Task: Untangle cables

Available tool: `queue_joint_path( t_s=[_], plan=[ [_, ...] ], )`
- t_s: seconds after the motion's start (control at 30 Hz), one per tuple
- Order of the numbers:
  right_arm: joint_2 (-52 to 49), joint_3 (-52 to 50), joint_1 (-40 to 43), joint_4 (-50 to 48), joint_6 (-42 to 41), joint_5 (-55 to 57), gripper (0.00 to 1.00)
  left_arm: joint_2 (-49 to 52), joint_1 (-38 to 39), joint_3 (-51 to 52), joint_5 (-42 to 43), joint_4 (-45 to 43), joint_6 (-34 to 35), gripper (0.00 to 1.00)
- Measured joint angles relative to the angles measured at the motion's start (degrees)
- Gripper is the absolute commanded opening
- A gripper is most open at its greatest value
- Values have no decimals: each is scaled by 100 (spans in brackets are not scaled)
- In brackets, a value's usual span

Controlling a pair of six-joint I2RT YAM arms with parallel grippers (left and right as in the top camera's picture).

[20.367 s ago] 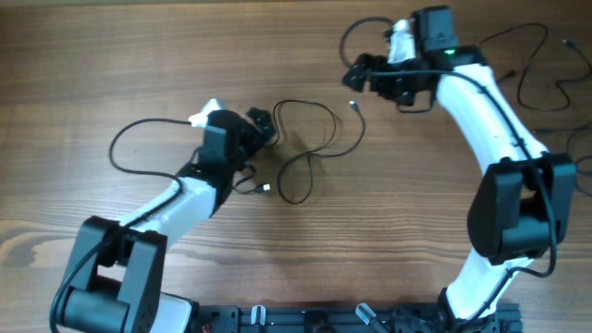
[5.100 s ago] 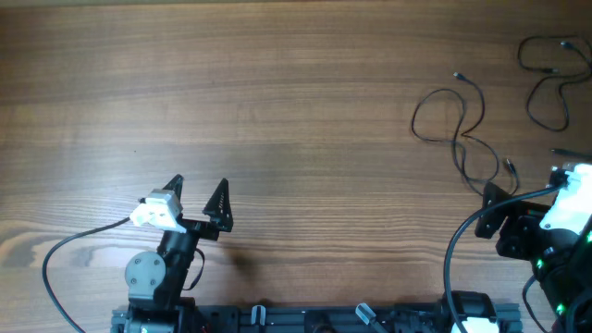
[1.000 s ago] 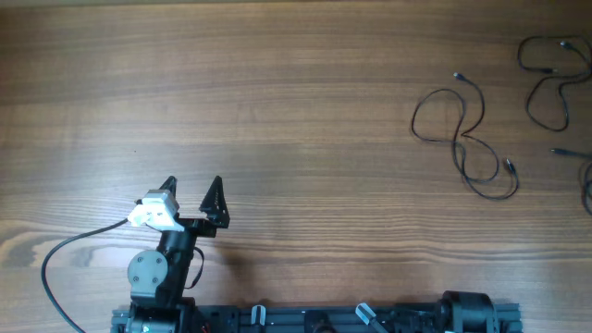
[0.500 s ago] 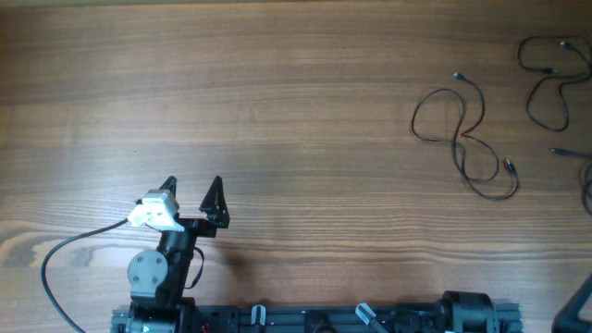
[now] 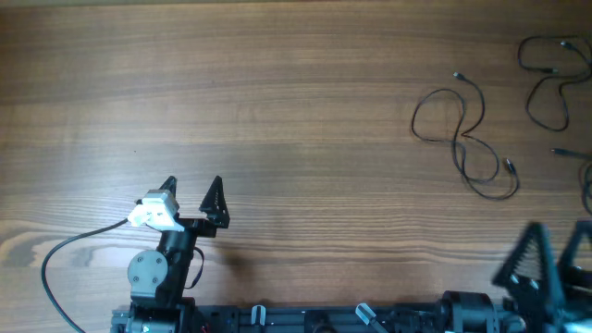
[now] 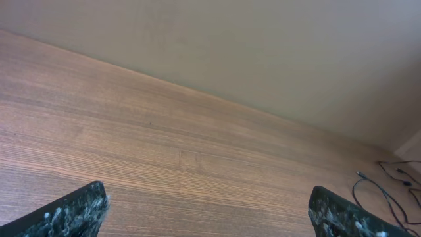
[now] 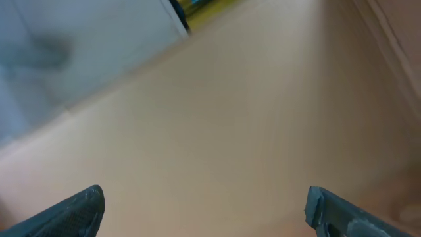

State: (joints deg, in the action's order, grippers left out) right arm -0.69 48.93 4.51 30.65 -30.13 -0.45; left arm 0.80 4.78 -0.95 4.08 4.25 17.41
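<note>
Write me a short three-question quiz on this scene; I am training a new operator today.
1. True or false: the left gripper is holding one of the cables.
2. Multiple choice: where on the table do the cables lie? A) on the robot's left side B) in the middle C) on the robot's right side
3. Fill in: the right gripper, at the table's near edge, has its jaws ___.

Key: 1 false, it is empty and far from them; 2 C; 3 open.
</note>
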Motion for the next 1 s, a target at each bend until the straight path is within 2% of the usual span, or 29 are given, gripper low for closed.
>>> queue_joint_path(
  t_s=[0.37, 0.8, 1.0],
  plan=[
    [0, -678, 0, 372, 341, 354, 100, 0, 0, 0, 0, 0, 0, 100],
    [0, -730, 0, 1008, 350, 977, 100, 0, 0, 0, 0, 0, 0, 100],
    [2, -1080, 2, 750, 350, 1172, 100, 0, 0, 0, 0, 0, 0, 100]
  ],
)
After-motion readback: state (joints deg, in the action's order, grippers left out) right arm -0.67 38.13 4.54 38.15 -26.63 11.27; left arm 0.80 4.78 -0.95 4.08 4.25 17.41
